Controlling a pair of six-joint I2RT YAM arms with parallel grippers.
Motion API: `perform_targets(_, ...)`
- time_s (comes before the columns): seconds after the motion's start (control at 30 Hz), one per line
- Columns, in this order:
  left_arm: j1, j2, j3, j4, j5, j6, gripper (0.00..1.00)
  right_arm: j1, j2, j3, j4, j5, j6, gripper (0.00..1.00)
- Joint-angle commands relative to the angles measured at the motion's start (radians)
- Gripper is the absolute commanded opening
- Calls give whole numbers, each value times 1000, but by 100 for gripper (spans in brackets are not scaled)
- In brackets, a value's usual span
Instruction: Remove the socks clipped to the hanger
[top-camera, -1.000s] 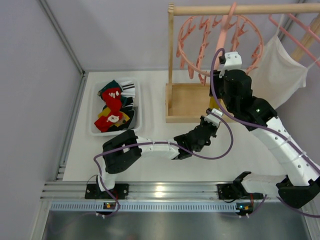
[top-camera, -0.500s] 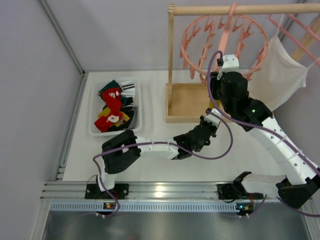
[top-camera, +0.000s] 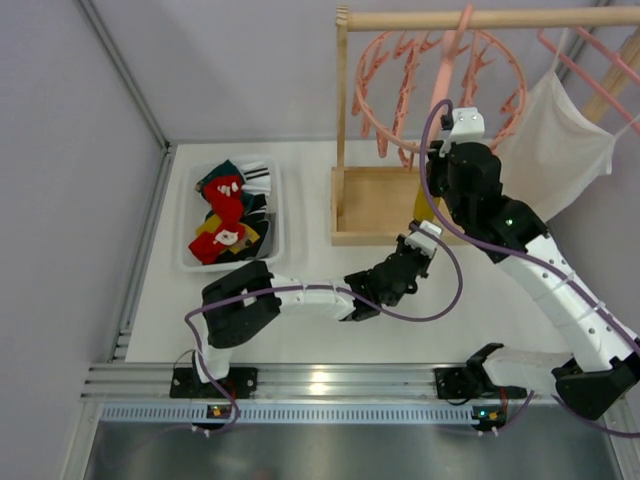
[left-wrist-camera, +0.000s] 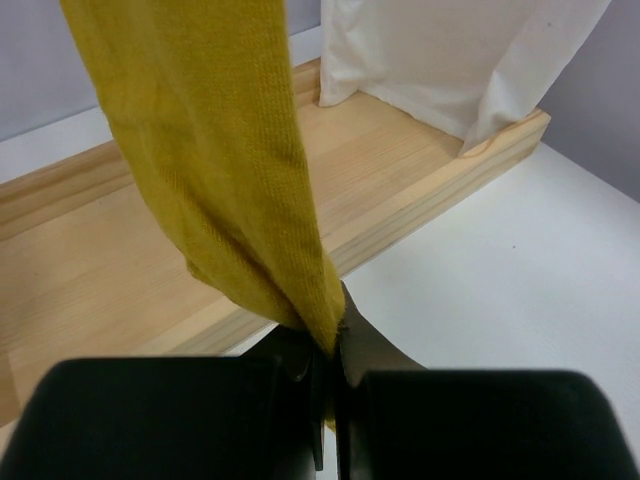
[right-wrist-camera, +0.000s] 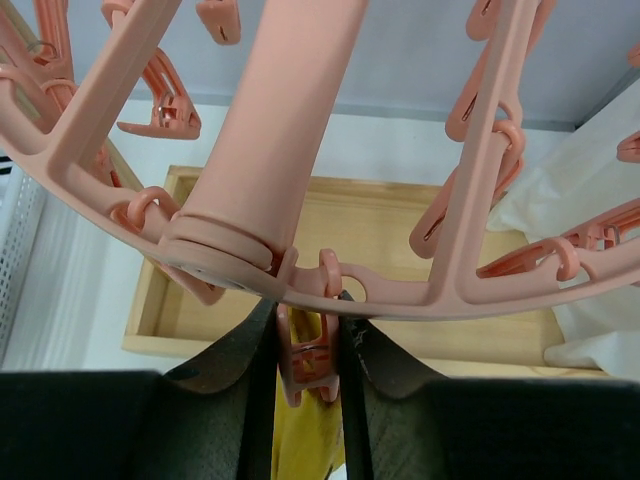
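The round pink clip hanger (top-camera: 440, 85) hangs from the wooden rail; its ring and hub fill the right wrist view (right-wrist-camera: 300, 180). A mustard yellow sock (left-wrist-camera: 215, 170) hangs from one of its pegs down past the wooden base. My left gripper (left-wrist-camera: 330, 345) is shut on the sock's lower tip, seen from above next to the base's front edge (top-camera: 418, 243). My right gripper (right-wrist-camera: 308, 365) is shut on the pink peg (right-wrist-camera: 305, 360) that holds the sock's top (right-wrist-camera: 300, 440), just under the ring (top-camera: 462, 140).
A white tray (top-camera: 275, 235) at the left holds red, teal, yellow and striped socks (top-camera: 228, 215). The wooden rack's base (top-camera: 375, 205) lies under the hanger. A white shirt (top-camera: 555, 140) on another pink hanger hangs at the right.
The hanger ring has swung slightly from side to side and the right gripper has barely moved. The left gripper stays on the sock's tip.
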Motion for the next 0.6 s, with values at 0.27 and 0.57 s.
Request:
perform_targets(0.27,-4,-255,-260,57,-84,-87,0,-36,-46,-19,94,-74,17,24)
perform_targets(0.57,-3,-520,-411,-142,-238,-160,0,-38,-144,-74,74,-171,36,64)
